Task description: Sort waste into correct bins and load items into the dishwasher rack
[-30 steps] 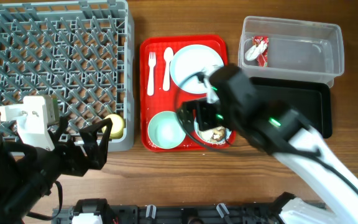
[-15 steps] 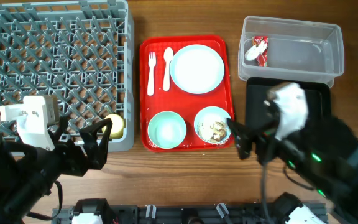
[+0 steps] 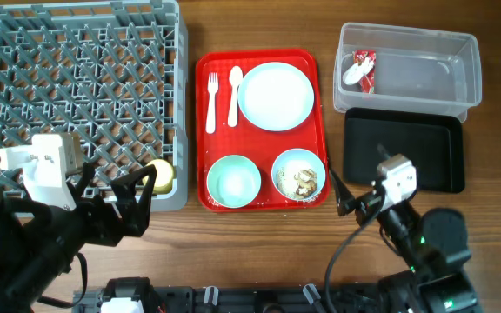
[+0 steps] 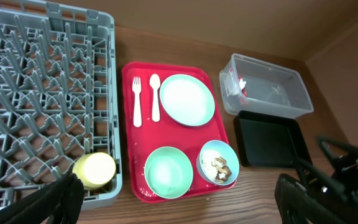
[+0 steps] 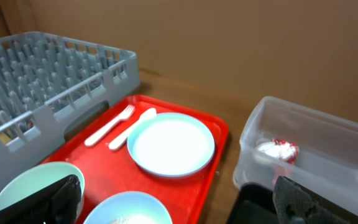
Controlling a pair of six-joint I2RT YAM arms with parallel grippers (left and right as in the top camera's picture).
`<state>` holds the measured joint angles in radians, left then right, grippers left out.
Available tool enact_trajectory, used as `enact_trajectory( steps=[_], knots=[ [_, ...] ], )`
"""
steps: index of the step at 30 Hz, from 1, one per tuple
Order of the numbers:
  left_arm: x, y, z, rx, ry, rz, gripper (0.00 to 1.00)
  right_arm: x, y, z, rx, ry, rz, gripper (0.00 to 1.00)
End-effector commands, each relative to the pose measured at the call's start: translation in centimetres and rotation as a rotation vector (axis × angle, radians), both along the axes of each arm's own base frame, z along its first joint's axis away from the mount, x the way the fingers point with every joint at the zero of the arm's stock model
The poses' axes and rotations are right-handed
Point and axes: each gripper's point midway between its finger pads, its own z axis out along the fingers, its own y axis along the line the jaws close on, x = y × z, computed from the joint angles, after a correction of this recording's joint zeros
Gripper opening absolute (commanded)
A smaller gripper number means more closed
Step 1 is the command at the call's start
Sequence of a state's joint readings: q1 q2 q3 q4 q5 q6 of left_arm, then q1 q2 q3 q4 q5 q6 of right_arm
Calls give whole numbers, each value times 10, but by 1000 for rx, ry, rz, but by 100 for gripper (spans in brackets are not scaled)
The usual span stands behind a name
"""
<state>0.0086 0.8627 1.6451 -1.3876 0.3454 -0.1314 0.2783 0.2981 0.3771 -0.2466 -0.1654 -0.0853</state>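
Observation:
The grey dishwasher rack (image 3: 76, 87) fills the left and holds the yellow cup (image 3: 161, 176) in its front right corner. The red serving tray (image 3: 310, 130) carries the white fork (image 3: 211, 100), the spoon (image 3: 233, 94), the blue plate (image 3: 275, 96), an empty bowl (image 3: 233, 182) and a bowl with brown food scraps (image 3: 299, 175). The clear tub (image 3: 424, 74) holds the red-and-white wrapper (image 3: 360, 69). The black tray (image 3: 404, 152) lies in front of the tub. My left gripper (image 3: 120, 196) is open and empty at the rack's front edge. My right gripper (image 3: 357, 181) is open and empty, between the scrap bowl and the black tray.
Bare wooden table runs along the front edge and between the red tray and the bins. A brown wall (image 5: 229, 50) stands behind the table. The right arm's body (image 3: 424, 243) sits at the front right.
My right arm has pulled back from above the scrap bowl to the front right, empty. The bowl stays on the red tray. The left arm has not moved.

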Motion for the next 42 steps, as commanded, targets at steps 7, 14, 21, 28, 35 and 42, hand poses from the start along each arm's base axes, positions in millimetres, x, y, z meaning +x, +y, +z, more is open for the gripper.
enact_trajectory(
  steps=[7, 14, 21, 28, 35, 42],
  knots=[
    [-2, 1, 4, 20, -25, -6, 100, -6, 5, -43, 44, -217, 41, 100],
    [-2, 1, 4, 20, -25, -6, 100, -6, 5, -50, 37, -188, 40, 100],
    [-2, 1, 4, 20, -25, -5, 100, -6, 5, -50, 36, -187, 40, 100],
    [-5, -12, 9, -117, 9, -16, 100, -6, 5, -50, 36, -187, 40, 100],
    [78, -31, -39, -124, 241, -43, 100, -6, 5, -50, 36, -187, 40, 100],
    [192, -68, -199, 325, 545, 111, 92, -6, 5, -50, 36, -187, 40, 100]
  ],
)
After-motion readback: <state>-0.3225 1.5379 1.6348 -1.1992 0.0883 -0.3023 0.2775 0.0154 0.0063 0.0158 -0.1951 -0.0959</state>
